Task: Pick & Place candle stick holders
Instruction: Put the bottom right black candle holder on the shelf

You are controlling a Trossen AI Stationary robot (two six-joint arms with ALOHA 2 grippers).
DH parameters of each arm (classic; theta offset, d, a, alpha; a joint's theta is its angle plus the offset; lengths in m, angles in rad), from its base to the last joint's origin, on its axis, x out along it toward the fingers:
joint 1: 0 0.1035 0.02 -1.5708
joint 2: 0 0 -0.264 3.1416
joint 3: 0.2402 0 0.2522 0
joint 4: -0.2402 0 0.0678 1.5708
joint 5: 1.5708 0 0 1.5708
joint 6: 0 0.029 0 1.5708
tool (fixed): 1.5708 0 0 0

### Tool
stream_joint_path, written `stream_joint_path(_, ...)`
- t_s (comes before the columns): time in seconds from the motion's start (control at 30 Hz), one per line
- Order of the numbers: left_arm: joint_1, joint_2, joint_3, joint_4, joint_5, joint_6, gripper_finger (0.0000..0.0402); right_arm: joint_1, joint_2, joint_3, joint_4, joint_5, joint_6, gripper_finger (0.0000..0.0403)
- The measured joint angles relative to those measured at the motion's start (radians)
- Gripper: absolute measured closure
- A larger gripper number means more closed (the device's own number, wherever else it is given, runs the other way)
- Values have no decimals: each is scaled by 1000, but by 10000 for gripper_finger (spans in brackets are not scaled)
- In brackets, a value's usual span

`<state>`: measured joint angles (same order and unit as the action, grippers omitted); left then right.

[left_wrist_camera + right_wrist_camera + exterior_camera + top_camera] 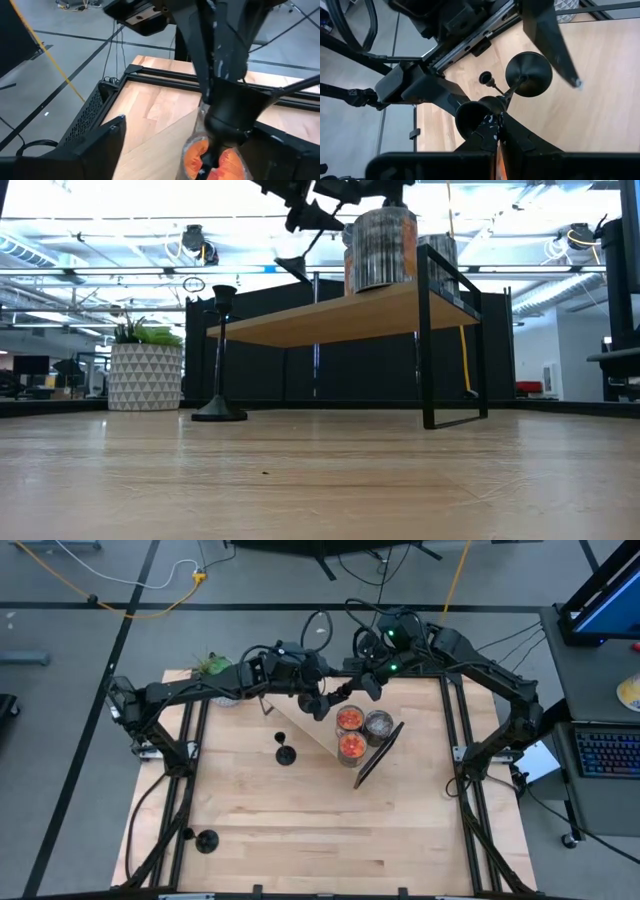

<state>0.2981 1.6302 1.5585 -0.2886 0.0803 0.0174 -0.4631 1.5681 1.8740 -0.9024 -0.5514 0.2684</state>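
Both arms meet above the far middle of the table. My right gripper [363,683] is shut on a black candle stick holder [342,694], which is lifted and tilted above the small shelf [330,310]. It also shows in the low view [305,235]. My left gripper [324,705] is open, and its fingers [102,145] stand on either side of the holder's round disc end [529,74] without plainly touching it. A second holder [285,753] stands on its base on the table. A third holder [205,840] stands near the front left edge. My right gripper pinches the holder's flared cone end between its two fingertips. The holder is lifted clear and tilted. Its stem runs away from the fingers to the disc end, which hangs lower.
The low wooden shelf [312,732] on a black frame stands at the far middle. It carries three jars, two with orange contents [350,718] and one grey [378,727]. A potted plant [211,665] stands at the far left. Bare wood [330,830] lies toward the near edge.
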Motion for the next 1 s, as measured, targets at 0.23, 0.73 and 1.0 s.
stream_joint_path(0.23, -26, 0, 0, 0, -3, 4, 149, 7, 0, 0, -1, 0, 7, 403)
stream_joint_path(0.73, -39, 2, 0, 14, 2, 28, 299, 6, 0, 1, 2, -2, 8, 400)
stream_joint_path(1.0, -39, 2, 0, 30, -5, 34, 305, 6, -2, 1, 16, -3, 8, 371)
